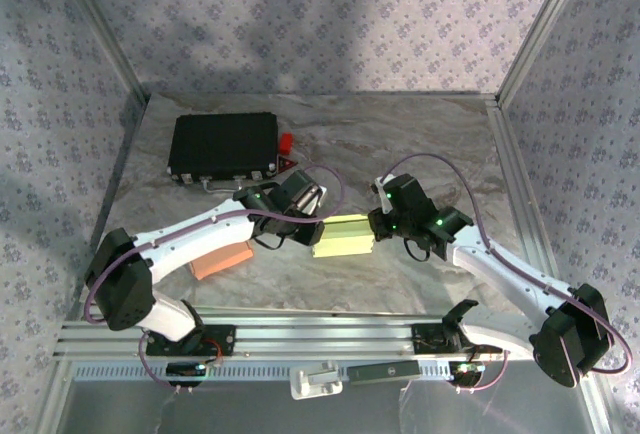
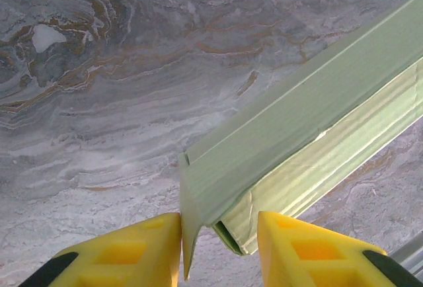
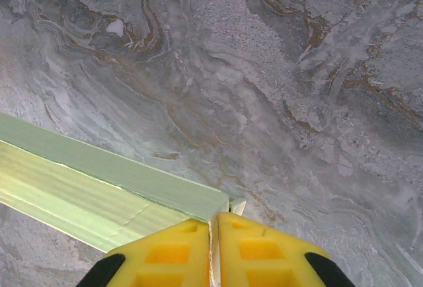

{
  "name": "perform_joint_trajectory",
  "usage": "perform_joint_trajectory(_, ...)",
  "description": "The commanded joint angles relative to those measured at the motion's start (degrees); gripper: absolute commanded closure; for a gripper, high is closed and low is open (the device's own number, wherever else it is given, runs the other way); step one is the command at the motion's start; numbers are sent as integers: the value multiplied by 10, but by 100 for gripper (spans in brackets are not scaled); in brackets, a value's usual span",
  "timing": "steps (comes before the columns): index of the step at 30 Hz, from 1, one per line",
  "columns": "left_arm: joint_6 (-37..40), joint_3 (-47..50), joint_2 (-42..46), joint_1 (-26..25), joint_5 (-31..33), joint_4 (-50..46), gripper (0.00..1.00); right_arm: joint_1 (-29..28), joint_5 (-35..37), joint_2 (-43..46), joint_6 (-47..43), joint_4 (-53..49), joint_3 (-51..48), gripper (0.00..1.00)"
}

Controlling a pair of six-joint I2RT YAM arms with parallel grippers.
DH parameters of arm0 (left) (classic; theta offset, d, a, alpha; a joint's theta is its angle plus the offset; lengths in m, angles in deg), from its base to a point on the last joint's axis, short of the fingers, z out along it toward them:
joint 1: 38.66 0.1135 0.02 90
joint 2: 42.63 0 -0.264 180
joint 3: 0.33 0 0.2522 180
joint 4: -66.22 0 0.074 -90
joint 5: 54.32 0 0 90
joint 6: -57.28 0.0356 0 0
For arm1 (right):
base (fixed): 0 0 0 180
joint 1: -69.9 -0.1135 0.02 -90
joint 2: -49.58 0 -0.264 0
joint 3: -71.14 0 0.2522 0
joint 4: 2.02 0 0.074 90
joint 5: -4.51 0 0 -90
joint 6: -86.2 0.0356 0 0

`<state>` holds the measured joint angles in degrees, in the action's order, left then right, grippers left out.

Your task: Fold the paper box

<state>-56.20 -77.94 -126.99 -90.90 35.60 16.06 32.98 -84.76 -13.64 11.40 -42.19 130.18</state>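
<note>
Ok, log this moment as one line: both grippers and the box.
left gripper: open, straddling paper box end | right gripper: shut on paper box, opposite end flap

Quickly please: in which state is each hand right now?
Left hand: open, its fingers on either side of one end of the paper box.
Right hand: closed, pinching a thin edge at the other end of the paper box.

Lab rig: aluminium frame (image 1: 300, 332), patterned walls (image 1: 330, 14)
</note>
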Motion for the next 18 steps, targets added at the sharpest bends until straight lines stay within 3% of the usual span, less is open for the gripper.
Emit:
perform_joint_trajectory(1,-3,-19,20,-4,12,-19,65,-6,10,5,7,-12,9,89)
perform_joint_trajectory(6,-1,-29,24,-3,18,-38,66,-6,12,8,7,-13,8,90)
perform_joint_trajectory(18,-14,-34,24,-5,6,-45,83,-11,22,8,11,-17,14,91)
